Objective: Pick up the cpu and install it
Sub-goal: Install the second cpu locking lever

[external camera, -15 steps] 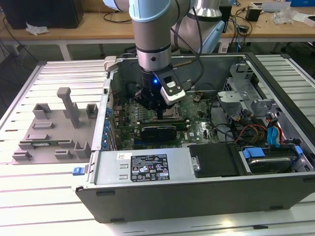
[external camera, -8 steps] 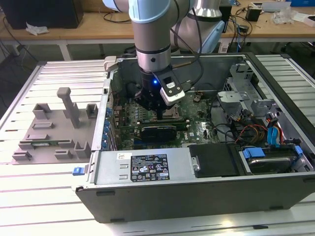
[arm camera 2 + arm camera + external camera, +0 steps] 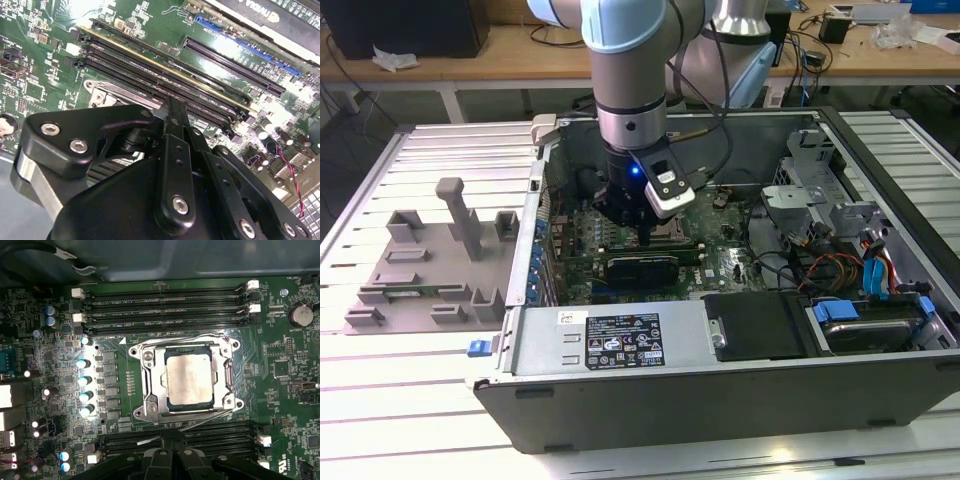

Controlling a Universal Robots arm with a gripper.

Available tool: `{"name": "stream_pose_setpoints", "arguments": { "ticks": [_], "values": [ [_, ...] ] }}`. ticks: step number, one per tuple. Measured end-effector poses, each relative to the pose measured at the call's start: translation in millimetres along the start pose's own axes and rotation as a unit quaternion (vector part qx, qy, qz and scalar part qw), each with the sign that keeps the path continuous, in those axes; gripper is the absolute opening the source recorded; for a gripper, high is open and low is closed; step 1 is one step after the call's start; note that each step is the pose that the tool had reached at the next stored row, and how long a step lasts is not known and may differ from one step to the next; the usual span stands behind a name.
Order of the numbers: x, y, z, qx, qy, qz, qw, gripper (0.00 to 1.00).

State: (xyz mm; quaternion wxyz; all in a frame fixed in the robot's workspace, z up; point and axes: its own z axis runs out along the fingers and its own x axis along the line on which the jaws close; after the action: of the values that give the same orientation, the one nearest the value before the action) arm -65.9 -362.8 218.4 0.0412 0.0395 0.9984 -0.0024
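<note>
Gripper [image 3: 170, 460] above socket [image 3: 184, 379], cpu [image 3: 189, 376] seated flat — squared

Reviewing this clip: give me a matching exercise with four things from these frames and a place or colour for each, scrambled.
1. cpu
2. gripper
3. grey tray
4. socket frame

A. outside the case, on the exterior view's left
B. silvery, inside the socket frame
C. low over the motherboard inside the case
D. metal, surrounding the chip

Pairs: 1-B, 2-C, 3-A, 4-D
</note>
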Motion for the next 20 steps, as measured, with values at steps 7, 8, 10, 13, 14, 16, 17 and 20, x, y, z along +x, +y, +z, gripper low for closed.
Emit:
{"name": "stream_pose_setpoints", "arguments": {
  "ticks": [7, 8, 10, 13, 14, 16, 17, 20],
  "values": [
    [1.7, 0.0, 4.5, -0.0053, -0.0003, 0.001, 1.0, 0.11],
    [2.6, -0.1, 4.8, -0.0064, -0.0006, 0.001, 1.0, 0.11],
    [6.4, -0.4, 5.2, -0.0092, -0.0027, 0.001, 1.0, 0.11],
    [12.0, -0.8, 5.6, -0.0105, -0.0052, 0.001, 0.9999, 0.11],
    [12.0, -0.8, 5.7, -0.0105, -0.0052, 0.001, 0.9999, 0.11],
    [14.2, -1.2, 5.8, -0.0127, -0.0054, 0.001, 0.9999, 0.11],
    [15.1, -1.5, 5.8, -0.0153, -0.0054, 0.001, 0.9999, 0.11],
    [18.6, -3.9, 5.9, -0.0353, -0.0051, 0.003, 0.9994, 0.11]
  ]
}}
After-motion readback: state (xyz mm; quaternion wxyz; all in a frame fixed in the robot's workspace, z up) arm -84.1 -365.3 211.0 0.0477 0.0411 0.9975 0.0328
